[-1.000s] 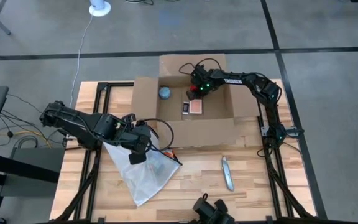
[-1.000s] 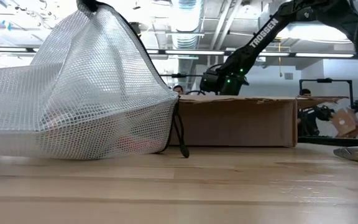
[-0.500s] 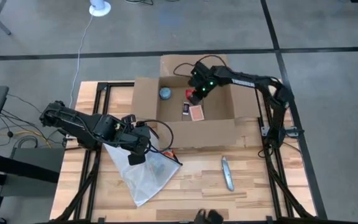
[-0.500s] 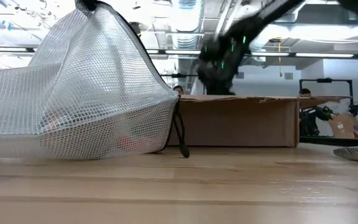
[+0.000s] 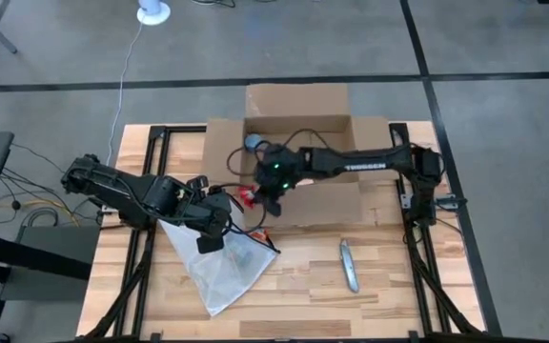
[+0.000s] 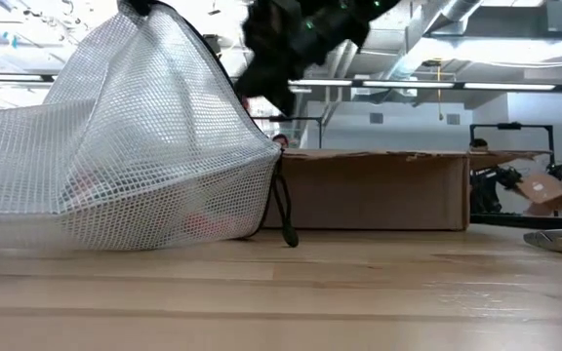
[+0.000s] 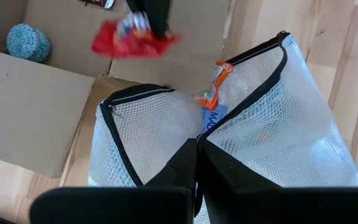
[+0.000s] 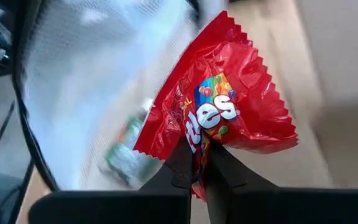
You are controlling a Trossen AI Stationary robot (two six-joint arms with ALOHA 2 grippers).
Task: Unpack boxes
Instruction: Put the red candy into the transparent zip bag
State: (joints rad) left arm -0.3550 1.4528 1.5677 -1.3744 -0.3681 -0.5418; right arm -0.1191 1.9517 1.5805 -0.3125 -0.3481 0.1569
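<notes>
Red crinkly candy packet [image 8: 219, 102] is pinched in your right gripper [image 5: 258, 197], hanging above the white mesh bag [image 5: 219, 267], whose rim your left gripper [image 5: 210, 232] is clamping. One brown corrugated box [image 5: 298, 171] is sitting open-topped behind, long axis across the table, one round blue tin [image 7: 28, 42] inside.

High view: overhead, straight down, far enough to take in the whole table [image 5: 303, 286] plus surrounding floor. Low view: at tabletop level, looking across the boards into the room, mesh bag [image 6: 115, 156] very near the lens. Left wrist view: close, looks down into the bag mouth, box [image 7: 42, 112] beyond. Right wrist view: very close on a red candy packet [image 8: 219, 112]. All four share bag and packet; all but the right wrist show the box.
</notes>
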